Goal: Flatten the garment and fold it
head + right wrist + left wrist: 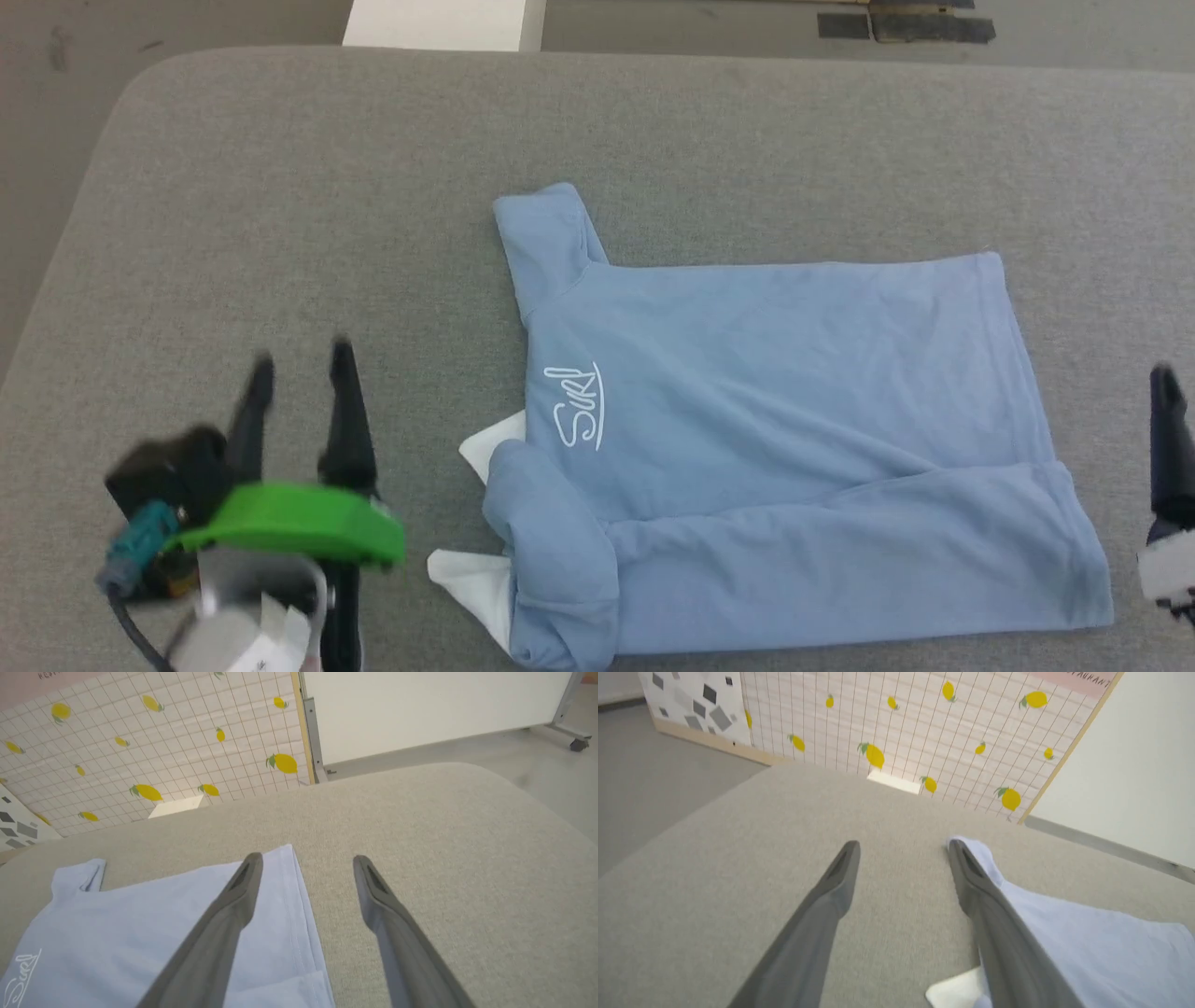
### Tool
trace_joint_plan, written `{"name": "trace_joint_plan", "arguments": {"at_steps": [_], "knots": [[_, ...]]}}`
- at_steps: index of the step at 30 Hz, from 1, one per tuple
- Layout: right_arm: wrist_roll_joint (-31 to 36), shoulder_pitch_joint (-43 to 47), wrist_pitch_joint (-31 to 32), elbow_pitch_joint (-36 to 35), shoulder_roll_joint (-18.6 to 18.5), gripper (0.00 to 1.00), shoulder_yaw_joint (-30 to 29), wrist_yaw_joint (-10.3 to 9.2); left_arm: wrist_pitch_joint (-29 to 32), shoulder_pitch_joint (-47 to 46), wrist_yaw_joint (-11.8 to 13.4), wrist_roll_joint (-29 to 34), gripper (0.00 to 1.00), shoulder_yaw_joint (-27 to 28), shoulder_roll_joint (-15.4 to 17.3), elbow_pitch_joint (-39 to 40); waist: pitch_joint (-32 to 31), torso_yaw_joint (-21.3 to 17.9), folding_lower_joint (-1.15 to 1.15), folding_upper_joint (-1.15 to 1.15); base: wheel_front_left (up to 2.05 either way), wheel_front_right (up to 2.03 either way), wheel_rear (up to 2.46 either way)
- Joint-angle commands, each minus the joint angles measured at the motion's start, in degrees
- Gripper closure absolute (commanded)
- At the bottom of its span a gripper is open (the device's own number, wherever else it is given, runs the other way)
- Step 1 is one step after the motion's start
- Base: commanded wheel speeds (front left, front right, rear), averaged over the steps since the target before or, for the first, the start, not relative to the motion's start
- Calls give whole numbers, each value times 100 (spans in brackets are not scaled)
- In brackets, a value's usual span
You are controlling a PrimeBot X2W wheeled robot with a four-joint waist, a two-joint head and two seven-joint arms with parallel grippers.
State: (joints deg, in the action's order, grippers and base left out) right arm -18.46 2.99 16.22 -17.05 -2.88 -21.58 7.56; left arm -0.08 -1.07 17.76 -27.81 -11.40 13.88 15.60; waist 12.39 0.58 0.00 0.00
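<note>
The shirt (794, 392) lay soft, pale blue on the grey woven surface (308, 215) — near edge folded over, white collar (490, 448) peeking out; left pincer (301, 359) and right pincer (306, 858) gaped wide, empty.

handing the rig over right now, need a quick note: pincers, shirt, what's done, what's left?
Left pincer: open, empty, over the grey table beside the shirt's collar end.
Right pincer: open, empty, at the hem end.
Garment: lies flat on the table, logo up, white collar toward the robot's left, hem to its right.
Done: near long edge is folded over the body; the near sleeve looks bunched by the collar.
Left: far sleeve sticks out unfolded. Probably fold the far side in, then fold across.
</note>
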Motion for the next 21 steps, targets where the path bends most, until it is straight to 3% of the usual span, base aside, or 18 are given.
{"name": "trace_joint_plan", "arguments": {"at_steps": [1,5,8,21], "knots": [[115,-123,-234,-78,0,0,86,-8,-172,-339,-17,199,0,-29,33,29,135,3,0,0,0,0,0],[276,-291,-768,-203,0,0,307,-8,-582,-1236,-98,727,0,-289,-13,-174,375,-21,0,0,0,0,0],[348,-377,-946,-237,0,0,411,-8,-551,-1966,-196,977,0,-539,-87,-702,618,-62,0,0,0,0,0],[574,-645,-972,-287,0,0,511,-8,921,-4262,-555,830,0,-870,-392,-3422,1435,-370,0,0,0,0,0]]}}
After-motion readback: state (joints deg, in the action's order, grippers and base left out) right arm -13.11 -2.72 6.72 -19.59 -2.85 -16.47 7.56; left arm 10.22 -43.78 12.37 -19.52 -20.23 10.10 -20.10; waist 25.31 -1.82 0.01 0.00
